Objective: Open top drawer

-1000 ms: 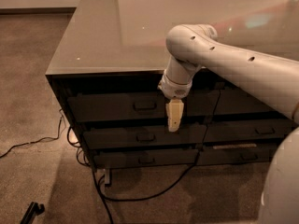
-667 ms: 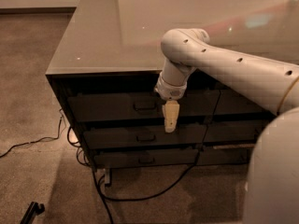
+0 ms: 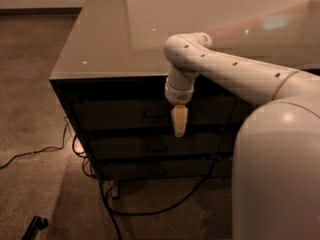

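Note:
The top drawer (image 3: pixel 120 113) is a wide dark grey panel just under the cabinet's glossy top, left column, and its front sits flush with the cabinet. Its small rectangular handle (image 3: pixel 156 112) sits at the centre of the front. My gripper (image 3: pixel 179 131) hangs point-down from the white arm, in front of the drawer face, just right of the handle and slightly below it. I see no contact with the handle.
Two slimmer drawers (image 3: pixel 150 146) lie below the top one. A like drawer (image 3: pixel 215 109) of the right column is partly hidden by my arm. Black cables (image 3: pixel 107 204) trail over the carpet under the cabinet. My white arm's bulk (image 3: pixel 275 174) fills the lower right.
The gripper has moved left along the drawer front, closer to the top drawer's handle. The drawer front has not moved.

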{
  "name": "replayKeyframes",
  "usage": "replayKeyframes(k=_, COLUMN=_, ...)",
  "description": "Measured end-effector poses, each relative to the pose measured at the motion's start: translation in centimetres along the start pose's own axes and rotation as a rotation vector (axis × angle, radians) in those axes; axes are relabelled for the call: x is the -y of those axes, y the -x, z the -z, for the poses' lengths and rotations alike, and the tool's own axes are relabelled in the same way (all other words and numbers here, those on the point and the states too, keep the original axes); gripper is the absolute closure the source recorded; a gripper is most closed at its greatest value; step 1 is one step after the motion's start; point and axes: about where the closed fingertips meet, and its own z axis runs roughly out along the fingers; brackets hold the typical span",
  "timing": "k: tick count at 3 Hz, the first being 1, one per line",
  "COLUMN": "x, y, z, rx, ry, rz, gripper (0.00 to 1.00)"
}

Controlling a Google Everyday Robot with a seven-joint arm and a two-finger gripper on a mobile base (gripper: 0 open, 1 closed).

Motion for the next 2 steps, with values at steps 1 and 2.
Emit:
replayKeyframes(k=1, x=-0.3, y=0.0, z=0.0, rx=0.000, ry=0.000, rz=0.000, gripper=0.00)
replayKeyframes(k=2, x=-0.2, y=-1.3, z=-0.3, rx=-0.028, ry=0.001, rz=-0.032, gripper=0.19)
